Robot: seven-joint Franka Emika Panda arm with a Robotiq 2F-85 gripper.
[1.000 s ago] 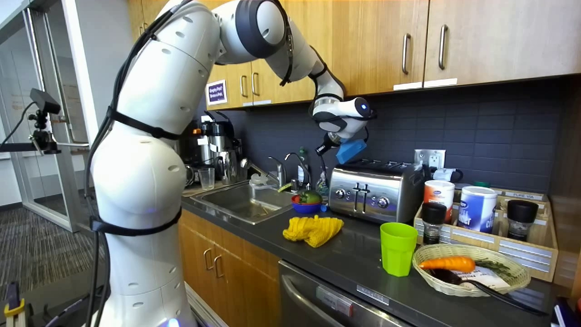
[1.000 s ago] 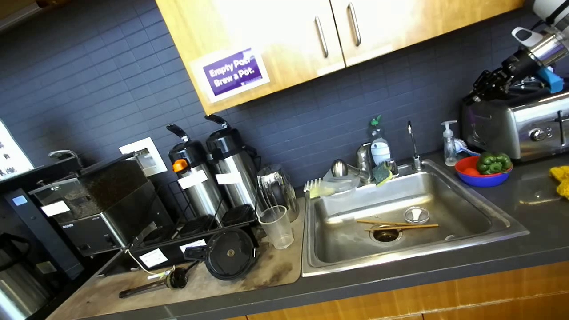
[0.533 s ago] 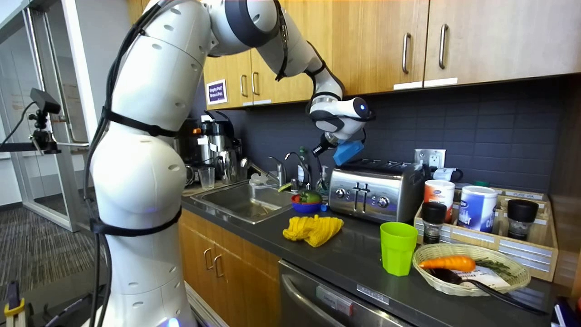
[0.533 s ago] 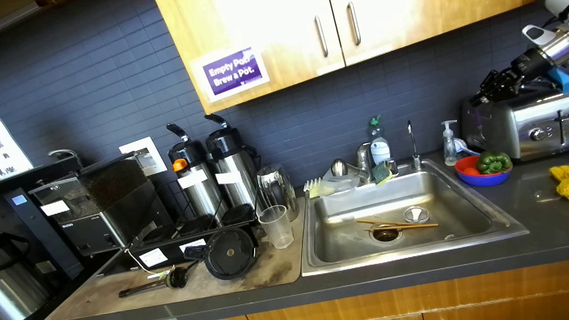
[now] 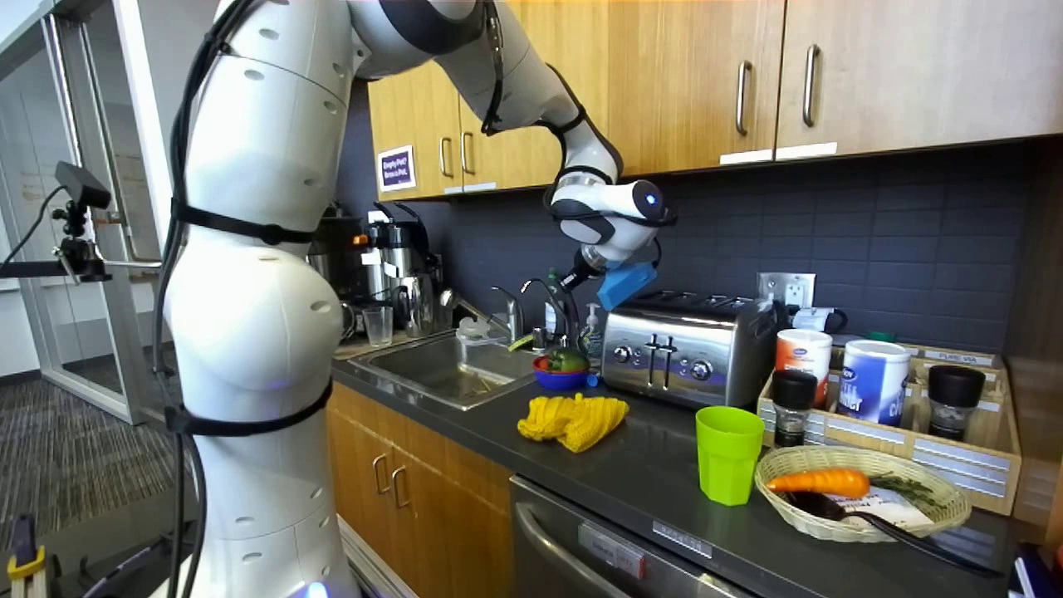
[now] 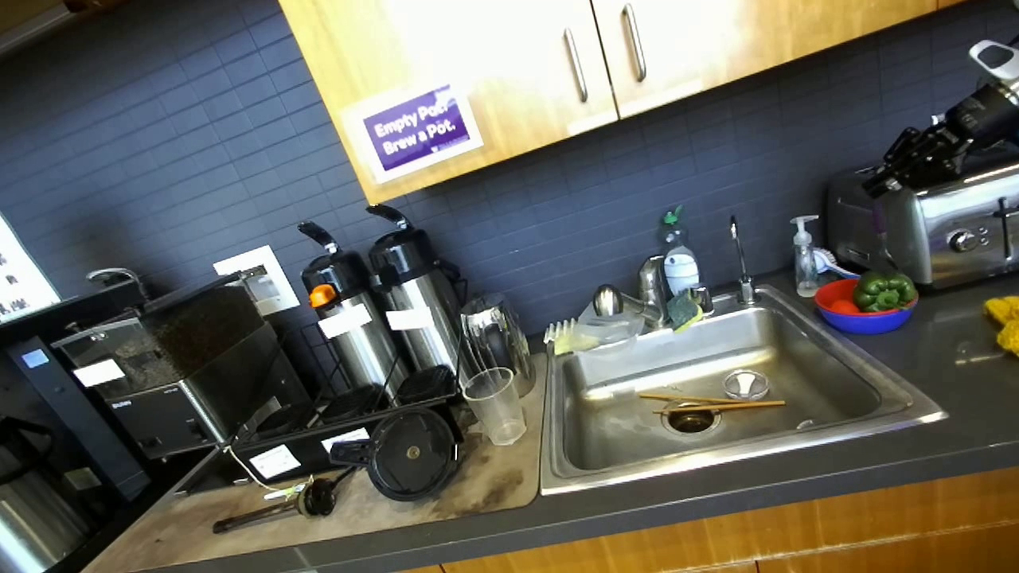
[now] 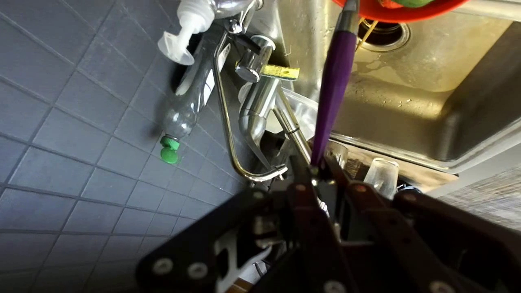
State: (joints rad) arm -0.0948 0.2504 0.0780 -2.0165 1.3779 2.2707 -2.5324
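Gripper (image 7: pixel 320 165) pinches the purple-handled utensil (image 7: pixel 334 85) at the end of its handle, fingers pressed nearly together around it; utensil hangs below the fingertips, metal shank running out past the top of the wrist view; working end thin and blurred in both exterior views, shape not clear; in an exterior view the utensil hangs over the counter (image 6: pixel 979 398) beside the end of the toaster (image 5: pixel 722 345), low end near the green pepper (image 6: pixel 885 293) in the red bowl (image 7: pixel 407 16), itself nested in the blue bowl (image 6: pixel 868 321); touching or apart, cannot tell.

Step in hand looks like a carry through the air; to do it well, hold the pinch firm, since gripping a long handle by its very end probably lets it swing or twist; go slow, let any sway settle before lowering; lift the low end clear of the bowl rim so nothing tips; mind the soap dispenser (image 6: pixel 806 274) and thin faucet (image 6: pixel 746 291), both upright nearby; give the blue block (image 5: pixel 627 285) on the wrist room above the toaster; judge height from the exterior views, as the wrist view foreshortens the drop.
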